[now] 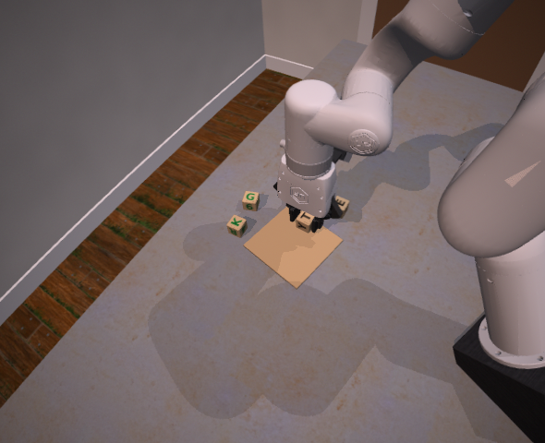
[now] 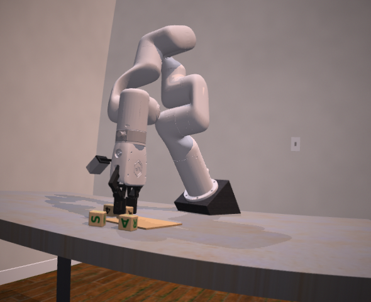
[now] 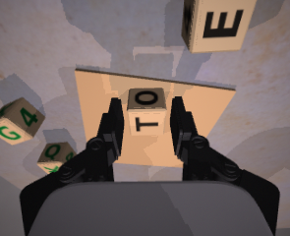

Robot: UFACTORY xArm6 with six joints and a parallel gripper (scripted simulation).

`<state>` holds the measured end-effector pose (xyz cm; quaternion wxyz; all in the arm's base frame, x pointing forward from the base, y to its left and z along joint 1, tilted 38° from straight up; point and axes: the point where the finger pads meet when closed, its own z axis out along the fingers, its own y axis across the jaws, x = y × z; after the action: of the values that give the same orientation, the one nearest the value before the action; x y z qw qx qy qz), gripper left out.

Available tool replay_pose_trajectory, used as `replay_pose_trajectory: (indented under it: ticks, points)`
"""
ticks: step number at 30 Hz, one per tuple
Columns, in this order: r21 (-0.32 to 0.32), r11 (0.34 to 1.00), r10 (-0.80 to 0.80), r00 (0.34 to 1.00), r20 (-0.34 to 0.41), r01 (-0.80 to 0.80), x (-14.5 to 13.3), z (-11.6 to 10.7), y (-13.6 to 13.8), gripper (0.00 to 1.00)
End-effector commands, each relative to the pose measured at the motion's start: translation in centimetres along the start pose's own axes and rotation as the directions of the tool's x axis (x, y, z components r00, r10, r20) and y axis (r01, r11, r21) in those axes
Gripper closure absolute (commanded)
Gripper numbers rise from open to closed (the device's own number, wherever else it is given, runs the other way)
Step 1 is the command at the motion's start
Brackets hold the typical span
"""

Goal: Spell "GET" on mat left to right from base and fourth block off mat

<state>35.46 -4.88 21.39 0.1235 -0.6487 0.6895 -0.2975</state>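
Observation:
The T block stands flat on the tan mat, near the mat's edge on the side of the E block, T face up. My gripper is low over it and open: a finger stands on each side of the block with a small gap. The E block lies on the table just off the mat. The G block and the K block lie off the mat on the other side.
The arm's black base stands at one long side of the grey table. The table's other long edge runs beside the G and K blocks, with wooden floor below it. The arm's upper links hang over the E block's side.

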Motion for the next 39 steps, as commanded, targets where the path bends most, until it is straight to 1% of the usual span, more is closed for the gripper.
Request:
replay_pose_trajectory:
  ticks: [1, 11, 15, 24, 25, 39]
  points:
    - [0.003, 1.0, 0.0, 1.0, 0.0, 0.0, 0.0, -0.6, -0.1, 0.53]
    - [0.003, 1.0, 0.0, 1.0, 0.0, 0.0, 0.0, -5.7, -0.1, 0.53]
    - [0.003, 1.0, 0.0, 1.0, 0.0, 0.0, 0.0, -7.3, -0.1, 0.53]
    - [0.003, 1.0, 0.0, 1.0, 0.0, 0.0, 0.0, -8.1, -0.1, 0.53]
    - [0.003, 1.0, 0.0, 1.0, 0.0, 0.0, 0.0, -8.1, -0.1, 0.0]
    - [0.003, 1.0, 0.0, 1.0, 0.0, 0.0, 0.0, -8.1, -0.1, 0.0]
